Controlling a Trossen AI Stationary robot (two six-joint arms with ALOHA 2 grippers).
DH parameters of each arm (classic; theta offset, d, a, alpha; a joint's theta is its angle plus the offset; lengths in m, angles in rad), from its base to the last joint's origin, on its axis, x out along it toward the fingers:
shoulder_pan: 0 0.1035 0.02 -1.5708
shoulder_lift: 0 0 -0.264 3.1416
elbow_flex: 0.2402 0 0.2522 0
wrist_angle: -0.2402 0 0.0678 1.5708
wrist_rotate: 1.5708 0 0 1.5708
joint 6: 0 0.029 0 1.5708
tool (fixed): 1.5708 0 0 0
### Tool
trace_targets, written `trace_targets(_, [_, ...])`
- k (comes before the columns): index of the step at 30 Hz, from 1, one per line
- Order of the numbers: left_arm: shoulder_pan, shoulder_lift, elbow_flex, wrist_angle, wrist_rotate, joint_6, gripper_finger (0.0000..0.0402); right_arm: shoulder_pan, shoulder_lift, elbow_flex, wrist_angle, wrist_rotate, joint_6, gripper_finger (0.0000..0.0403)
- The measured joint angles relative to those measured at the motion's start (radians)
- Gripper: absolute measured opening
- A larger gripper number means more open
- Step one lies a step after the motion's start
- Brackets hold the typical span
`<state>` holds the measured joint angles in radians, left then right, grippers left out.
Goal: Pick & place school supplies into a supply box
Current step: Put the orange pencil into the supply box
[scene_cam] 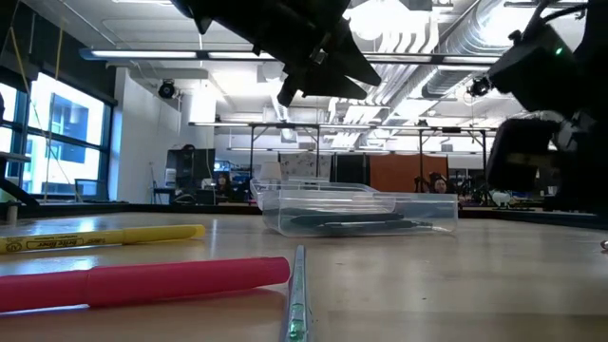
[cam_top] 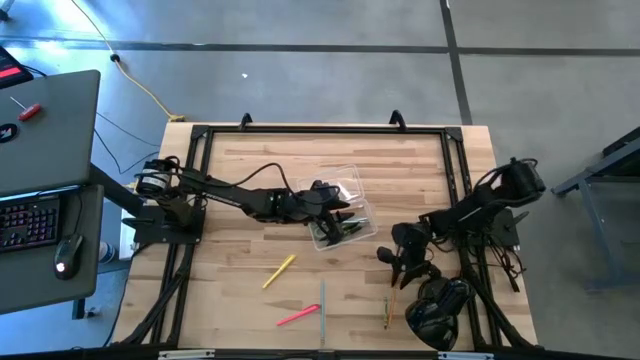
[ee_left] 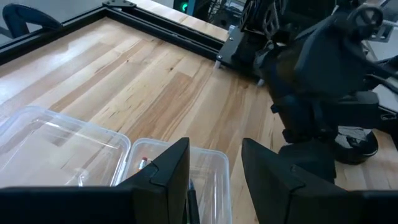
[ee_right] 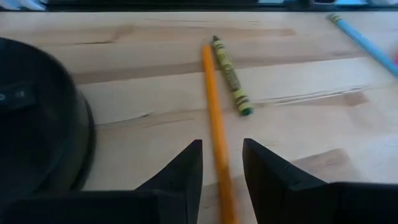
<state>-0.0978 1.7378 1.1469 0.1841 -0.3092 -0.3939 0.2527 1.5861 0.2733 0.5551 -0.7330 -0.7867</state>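
Note:
The clear supply box [cam_top: 338,228] lies mid-table with dark and green supplies inside. It also shows in the low view as the clear box [scene_cam: 361,214]. My left gripper [ee_left: 214,177] hovers open just over the box [ee_left: 208,165], holding nothing. My right gripper [ee_right: 222,171] stands open low over the table near the right front. An orange pencil [ee_right: 216,118] lies flat between its fingers with a gap on each side. A green crayon [ee_right: 231,78] lies beside the pencil. A yellow pen [cam_top: 280,270], a pink pen [cam_top: 298,316] and a light blue pencil [cam_top: 322,298] lie flat near the front.
A bulky black object [cam_top: 438,312] sits at the front right, close beside my right gripper, and fills one side of the right wrist view [ee_right: 37,118]. A clear lid or tray [ee_left: 56,143] adjoins the box. A black frame [cam_top: 320,128] runs along the table's edges.

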Motion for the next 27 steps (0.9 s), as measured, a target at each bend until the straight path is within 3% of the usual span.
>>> trace_targets(11, [0.000, 0.000, 0.000, 0.000, 0.000, 0.000, 0.0177, -0.069, 0.135, 0.001, 0.056, -0.068, -0.049, 0.0094])
trace_targets(17, [0.000, 0.000, 0.000, 0.000, 0.001, 0.000, 0.0177, -0.096, 0.213, 0.000, 0.164, -0.108, 0.037, 0.0094])
trace_targets(27, [0.000, 0.000, 0.000, -0.001, 0.003, 0.000, 0.0177, -0.063, 0.291, 0.019, 0.232, -0.038, 0.009, 0.0070])
